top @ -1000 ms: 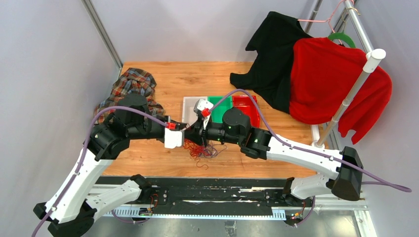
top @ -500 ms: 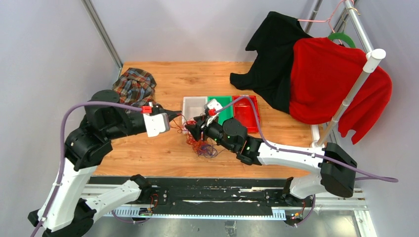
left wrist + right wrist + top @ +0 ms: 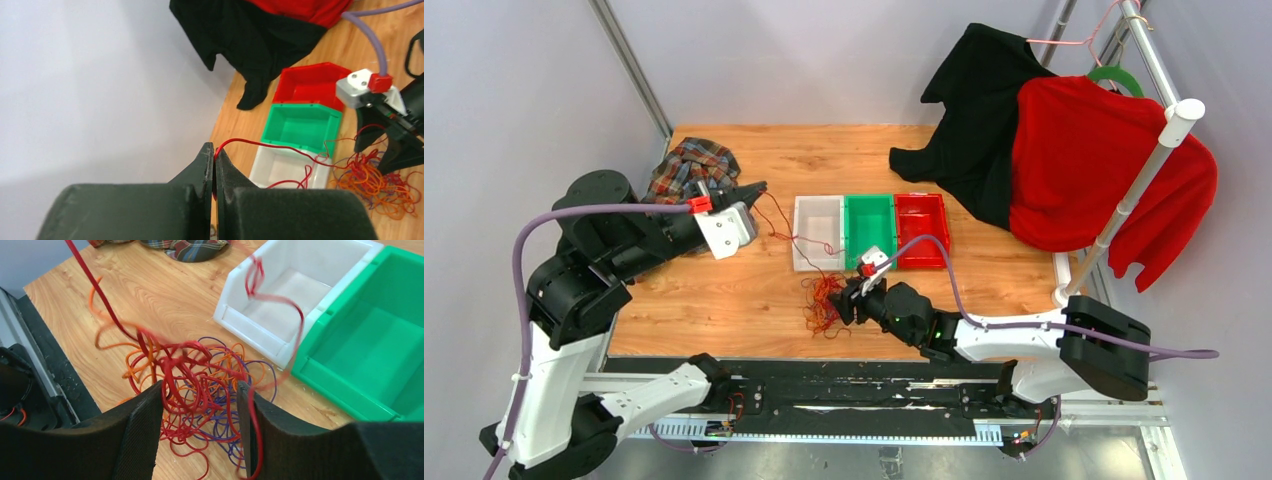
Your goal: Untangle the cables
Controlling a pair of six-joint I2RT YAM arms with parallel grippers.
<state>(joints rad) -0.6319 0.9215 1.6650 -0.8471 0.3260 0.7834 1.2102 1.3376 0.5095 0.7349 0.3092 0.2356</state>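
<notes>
The cables form a tangle (image 3: 822, 305) of red, orange and purple wire on the wood near the table's front edge. My left gripper (image 3: 759, 188) is raised at the left and shut on one red cable (image 3: 789, 235), which hangs slack from its tips over the white bin to the tangle. In the left wrist view the gripper (image 3: 214, 151) pinches that red cable (image 3: 272, 146). My right gripper (image 3: 846, 300) is low at the tangle's right side. In the right wrist view this gripper (image 3: 200, 395) is open, with its jaws astride the tangle (image 3: 197, 372).
A white bin (image 3: 814, 215), a green bin (image 3: 868, 225) and a red bin (image 3: 921, 220) stand in a row behind the tangle. A plaid cloth (image 3: 692, 165) lies at the back left. A black garment (image 3: 974, 110) and a red sweater (image 3: 1104, 170) hang at the right.
My left gripper has drawn back to the left and far side, pulling the red cable out of the tangle. My right gripper has moved toward the near edge, staying at the tangle.
</notes>
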